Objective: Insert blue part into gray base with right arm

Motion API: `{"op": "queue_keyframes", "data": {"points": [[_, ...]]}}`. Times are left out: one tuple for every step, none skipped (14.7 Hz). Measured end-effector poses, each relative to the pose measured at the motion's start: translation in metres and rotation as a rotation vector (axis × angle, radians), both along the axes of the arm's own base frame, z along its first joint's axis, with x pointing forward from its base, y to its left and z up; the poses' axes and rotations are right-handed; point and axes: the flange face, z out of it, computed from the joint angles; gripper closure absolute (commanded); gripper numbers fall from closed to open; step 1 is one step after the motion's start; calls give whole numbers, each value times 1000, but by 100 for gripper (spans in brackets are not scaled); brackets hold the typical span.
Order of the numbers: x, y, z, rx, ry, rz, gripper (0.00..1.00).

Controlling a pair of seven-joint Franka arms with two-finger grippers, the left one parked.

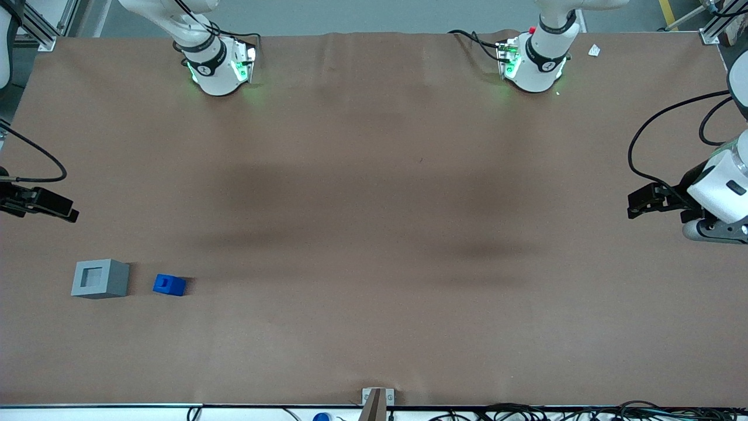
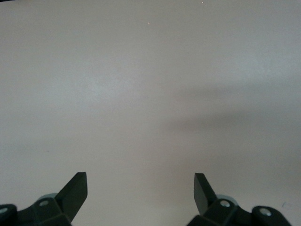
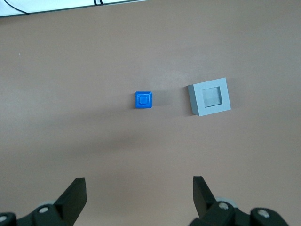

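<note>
Right gripper hangs high above the table, fingers spread wide, lining up beside the gray base.

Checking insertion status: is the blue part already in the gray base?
No, the blue part sits on the table beside the gray base, tool empty.

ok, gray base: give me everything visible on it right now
The gray base is a light-gray cube, plastic by its look, with a square recess in its top face, empty. It sits upright and flat on the brown table, toward the working arm's end. Nothing touches it: the blue part lies beside it with a clear gap, not inserted. The right arm's gripper hangs open above the table, farther from the front camera, apart from both and holding nothing.
</note>
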Motion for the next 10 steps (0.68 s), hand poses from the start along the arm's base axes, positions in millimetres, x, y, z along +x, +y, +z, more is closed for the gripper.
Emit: {"op": "queue_keyframes", "data": {"points": [[0, 0, 0, 0, 0, 0, 0], [0, 0, 0, 0, -1, 0, 0], [0, 0, 1, 0, -2, 0, 0], [0, 0, 1, 0, -3, 0, 0], [0, 0, 2, 0, -3, 0, 0], [0, -1, 2, 0, -4, 0, 0], [0, -2, 2, -1, -4, 4, 0], [0, -3, 2, -1, -4, 16, 0], [-1, -3, 2, -1, -2, 25, 0], [-2, -3, 2, 0, 5, 32, 0]]}}
